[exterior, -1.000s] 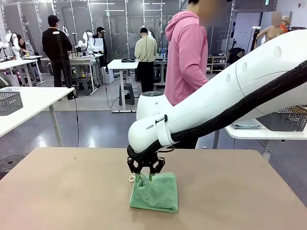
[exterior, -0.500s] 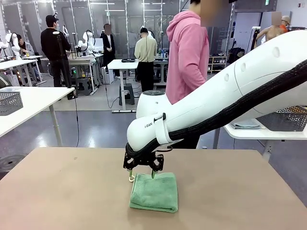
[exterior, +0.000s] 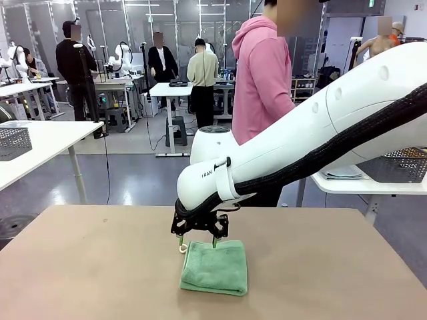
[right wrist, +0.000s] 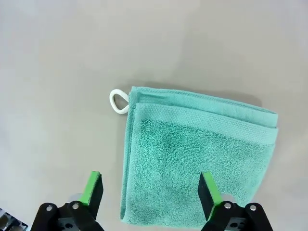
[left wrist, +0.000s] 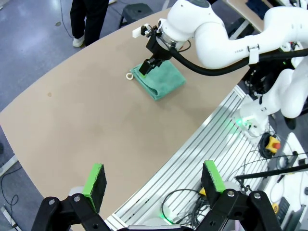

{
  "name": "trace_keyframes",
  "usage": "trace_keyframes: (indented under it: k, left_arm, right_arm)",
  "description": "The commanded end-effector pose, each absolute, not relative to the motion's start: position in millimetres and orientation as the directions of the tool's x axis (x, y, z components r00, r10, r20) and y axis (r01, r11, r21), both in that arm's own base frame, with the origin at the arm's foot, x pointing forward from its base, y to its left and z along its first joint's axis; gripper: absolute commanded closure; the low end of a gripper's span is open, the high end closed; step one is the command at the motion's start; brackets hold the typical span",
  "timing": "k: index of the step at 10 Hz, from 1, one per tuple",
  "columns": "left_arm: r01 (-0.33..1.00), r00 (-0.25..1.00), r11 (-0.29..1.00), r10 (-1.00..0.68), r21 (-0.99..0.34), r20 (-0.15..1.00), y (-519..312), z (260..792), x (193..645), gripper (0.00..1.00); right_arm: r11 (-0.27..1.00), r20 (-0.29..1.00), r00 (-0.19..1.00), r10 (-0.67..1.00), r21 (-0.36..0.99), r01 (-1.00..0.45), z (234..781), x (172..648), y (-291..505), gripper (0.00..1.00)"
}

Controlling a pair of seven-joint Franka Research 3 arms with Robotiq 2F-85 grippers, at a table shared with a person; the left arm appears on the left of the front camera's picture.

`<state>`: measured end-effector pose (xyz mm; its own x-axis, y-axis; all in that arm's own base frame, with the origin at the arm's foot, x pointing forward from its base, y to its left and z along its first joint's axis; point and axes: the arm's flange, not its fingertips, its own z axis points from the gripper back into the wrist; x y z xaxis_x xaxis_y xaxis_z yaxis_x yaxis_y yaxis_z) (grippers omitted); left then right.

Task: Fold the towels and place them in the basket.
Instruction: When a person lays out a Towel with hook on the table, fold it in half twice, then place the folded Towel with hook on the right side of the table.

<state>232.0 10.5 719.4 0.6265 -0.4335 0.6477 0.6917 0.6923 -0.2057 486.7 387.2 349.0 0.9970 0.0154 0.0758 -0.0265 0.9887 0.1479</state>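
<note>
We see a plain tan surface, smooth and matt, with its edge away from the robot curving in the left wrist view. One thing lies directly on it: a mint green terry towel, folded into a flat, near-square packet near the middle of the surface. Its stacked edges show along the far side, and its small white loop lies flat on the surface, sticking out past the towel's far left corner.
</note>
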Motion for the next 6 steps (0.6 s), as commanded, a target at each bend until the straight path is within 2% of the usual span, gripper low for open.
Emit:
trace_keyframes:
  k: [1,6]
  left_arm:
    - [0.711,0.61,0.673,-0.447,-0.203,0.655,9.3,720.2,231.5,0.0]
    - [0.711,0.61,0.673,-0.447,-0.203,0.655,9.3,720.2,231.5,0.0]
  right_arm:
    - [0.989,0.079,0.997,0.017,0.148,-0.029,349.8,486.8,387.6,0.0]
    - [0.989,0.079,0.997,0.017,0.148,-0.029,349.8,486.8,387.6,0.0]
